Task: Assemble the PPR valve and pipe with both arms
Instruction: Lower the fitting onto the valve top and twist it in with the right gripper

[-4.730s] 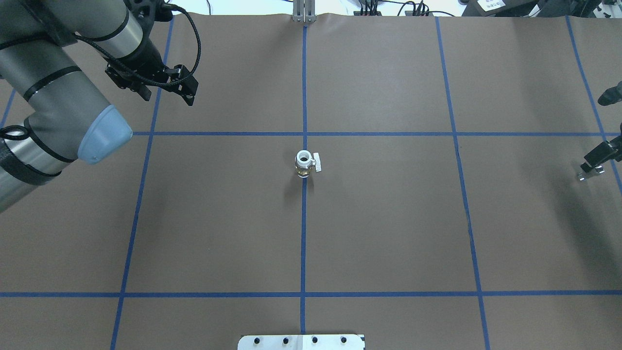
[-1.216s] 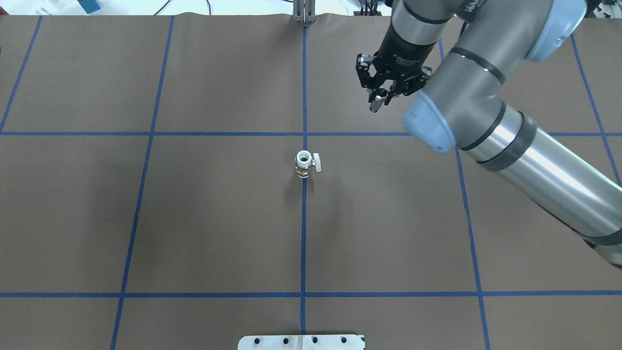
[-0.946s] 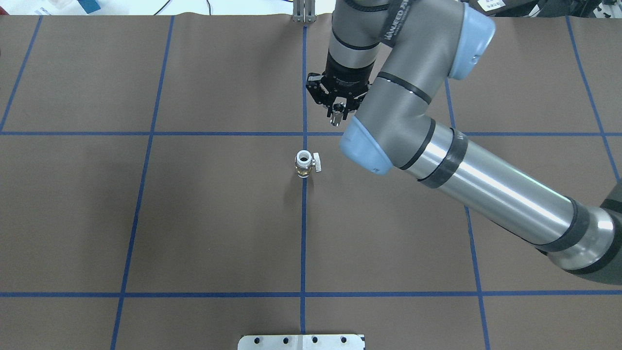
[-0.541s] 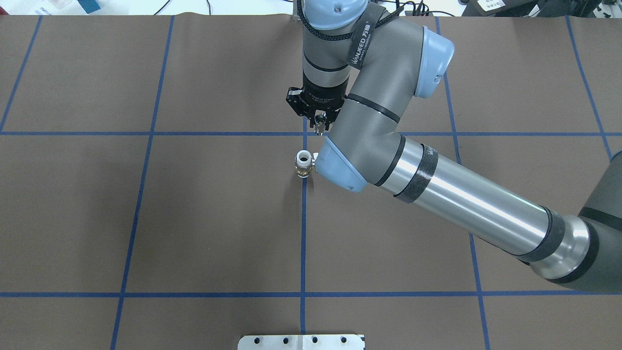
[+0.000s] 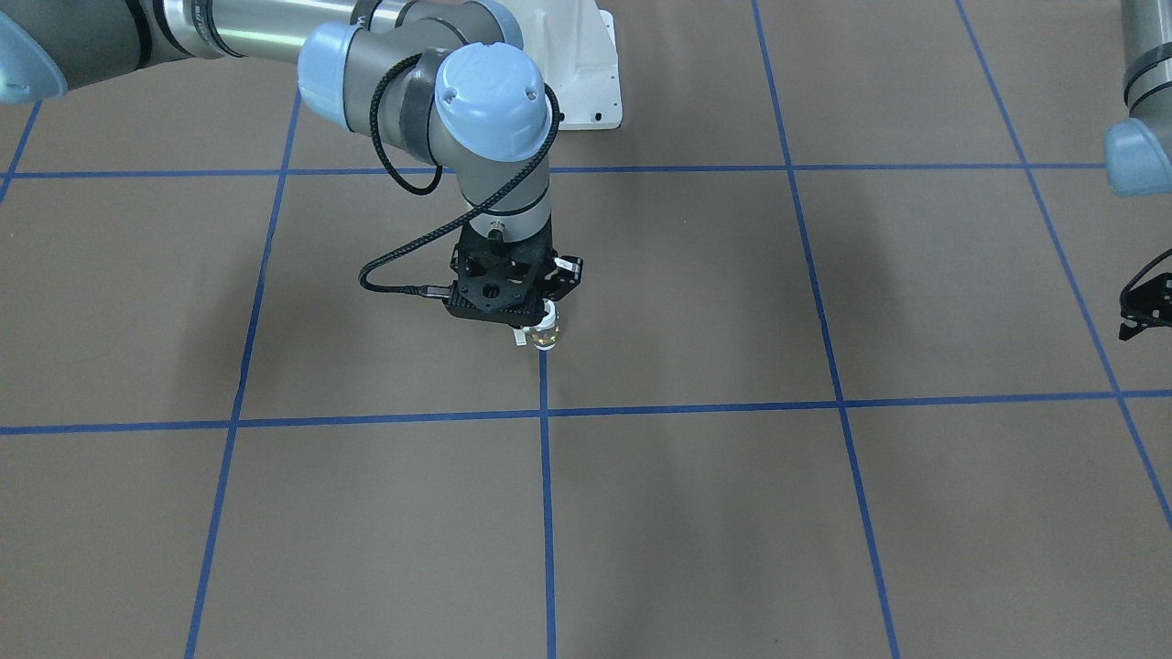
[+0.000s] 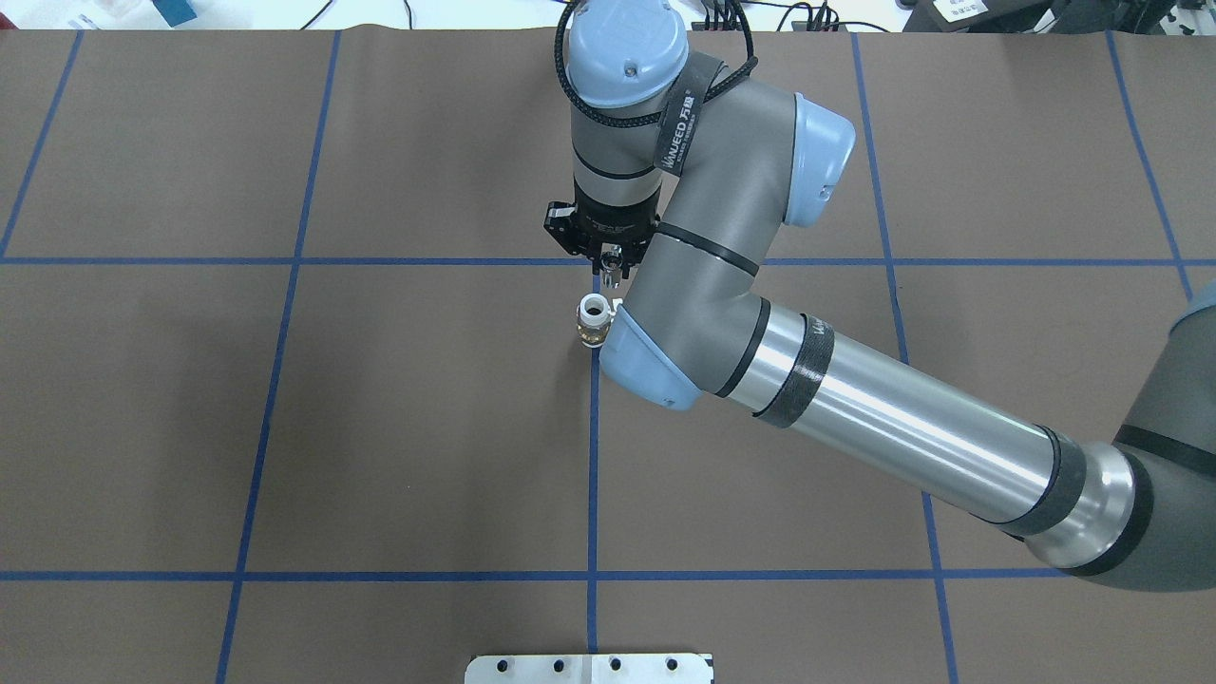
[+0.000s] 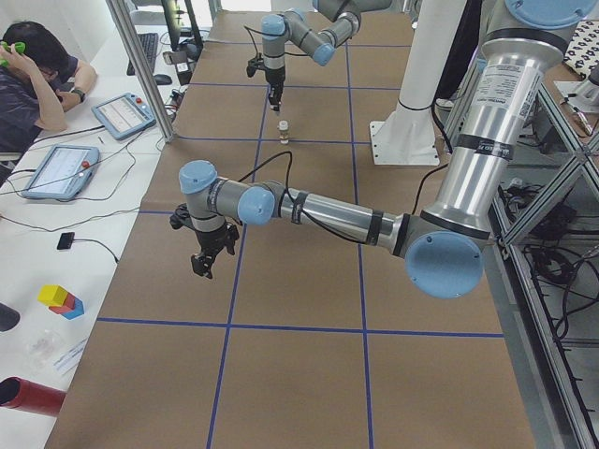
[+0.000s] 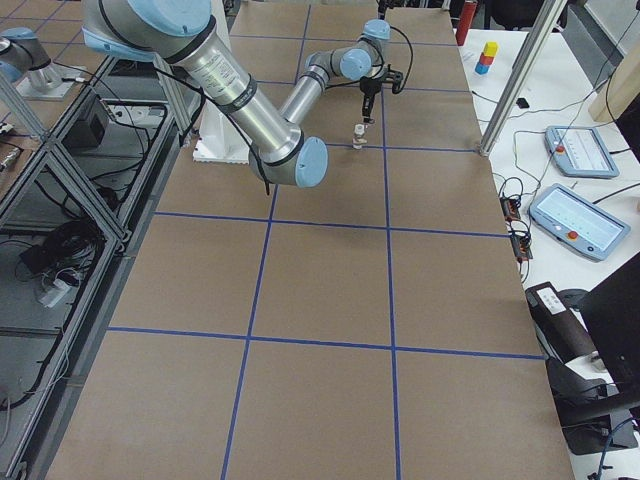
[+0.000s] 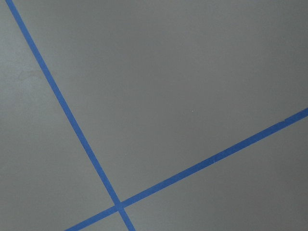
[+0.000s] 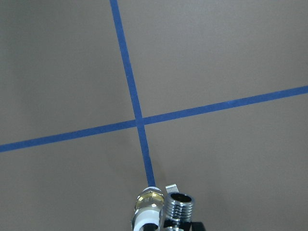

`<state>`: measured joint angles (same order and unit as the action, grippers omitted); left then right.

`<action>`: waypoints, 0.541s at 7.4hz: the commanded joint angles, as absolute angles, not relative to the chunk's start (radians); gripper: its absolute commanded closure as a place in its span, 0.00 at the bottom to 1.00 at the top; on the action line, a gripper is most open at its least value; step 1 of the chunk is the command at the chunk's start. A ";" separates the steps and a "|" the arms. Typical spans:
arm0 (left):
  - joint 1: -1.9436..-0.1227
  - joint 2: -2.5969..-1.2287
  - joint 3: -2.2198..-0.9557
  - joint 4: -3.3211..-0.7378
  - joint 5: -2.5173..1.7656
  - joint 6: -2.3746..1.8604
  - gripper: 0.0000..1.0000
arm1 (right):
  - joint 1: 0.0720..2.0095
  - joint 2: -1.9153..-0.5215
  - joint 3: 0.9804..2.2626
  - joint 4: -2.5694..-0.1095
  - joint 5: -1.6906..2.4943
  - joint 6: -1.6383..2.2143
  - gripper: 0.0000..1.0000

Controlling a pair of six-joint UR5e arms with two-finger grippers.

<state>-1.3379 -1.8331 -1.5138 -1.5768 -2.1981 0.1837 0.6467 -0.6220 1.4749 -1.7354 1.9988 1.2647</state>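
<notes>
One PPR valve [image 6: 592,318], upright; one pipe [image 10: 179,206] pinched in right gripper [image 6: 614,275], just beside valve mouth — left gripper [image 7: 204,267] well apart, open.

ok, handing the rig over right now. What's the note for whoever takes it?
Right gripper: shut on the pipe, which hangs just above the PPR valve and slightly off its mouth, not touching.
Left gripper: far from the valve, nothing seen in it; it's open.
Valve: upright on the blue tape line, mouth up, unheld.
Done: pipe picked up and brought over.
Left: probably steady the valve with the left gripper, centre the pipe, join.
</notes>
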 commanded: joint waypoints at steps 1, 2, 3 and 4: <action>-1.338 -1.830 -1.511 -1.577 -2.198 0.186 0.00 | 0.632 -0.623 1.470 -1.732 1.996 1.266 1.00; -1.338 -1.830 -1.511 -1.577 -2.197 0.184 0.00 | 0.629 -0.623 1.468 -1.730 1.996 1.261 1.00; -1.338 -1.830 -1.511 -1.577 -2.198 0.186 0.00 | 0.627 -0.623 1.457 -1.708 1.996 1.259 1.00; -1.338 -1.830 -1.511 -1.575 -2.198 0.186 0.00 | 0.626 -0.620 1.436 -1.671 1.996 1.267 1.00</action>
